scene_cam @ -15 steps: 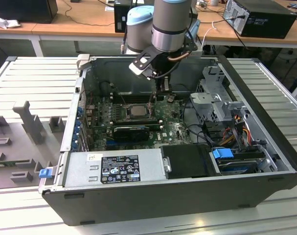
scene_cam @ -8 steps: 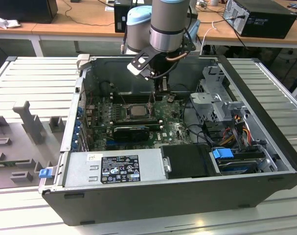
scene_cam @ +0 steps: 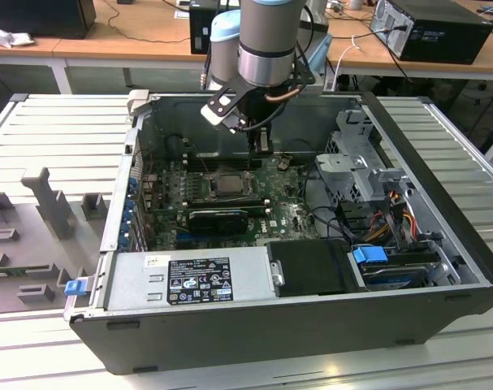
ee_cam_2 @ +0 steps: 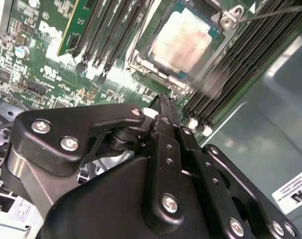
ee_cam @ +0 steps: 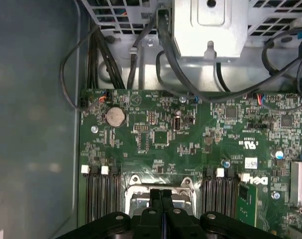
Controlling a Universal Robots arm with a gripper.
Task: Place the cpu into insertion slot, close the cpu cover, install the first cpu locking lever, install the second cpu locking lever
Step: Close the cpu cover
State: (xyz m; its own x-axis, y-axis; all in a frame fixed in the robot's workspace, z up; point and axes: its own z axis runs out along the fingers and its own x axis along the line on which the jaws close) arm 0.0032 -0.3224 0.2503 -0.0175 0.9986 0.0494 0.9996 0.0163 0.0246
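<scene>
The open black metal computer case [scene_cam: 311, 329] holds a green circuit board [scene_cam: 291, 215]. In the board's silver-rimmed square insertion slot [ee_cam: 133, 180] lies the small pale silver-grey cpu [ee_cam_2: 183, 45], with the thin silver cpu cover [ee_cam_2: 225, 19] framing its face. My arm comes straight down from above. My gripper [ee_cam_2: 163, 102] hangs just beside the slot, fingers pressed together and gripping nothing. The first wrist view shows a round silver coin battery [ee_cam: 115, 116] and black cables [ee_cam: 183, 74].

Pale slatted metal counter [scene_cam: 51, 130], evenly lit. Grey moulded fixtures [scene_cam: 47, 203] stand on it at the exterior view's left. Behind: wooden desks [scene_cam: 132, 41] on white legs, carrying a black computer tower [scene_cam: 437, 28] laid flat, a white cable [scene_cam: 348, 49] and crumpled paper [scene_cam: 6, 36].
</scene>
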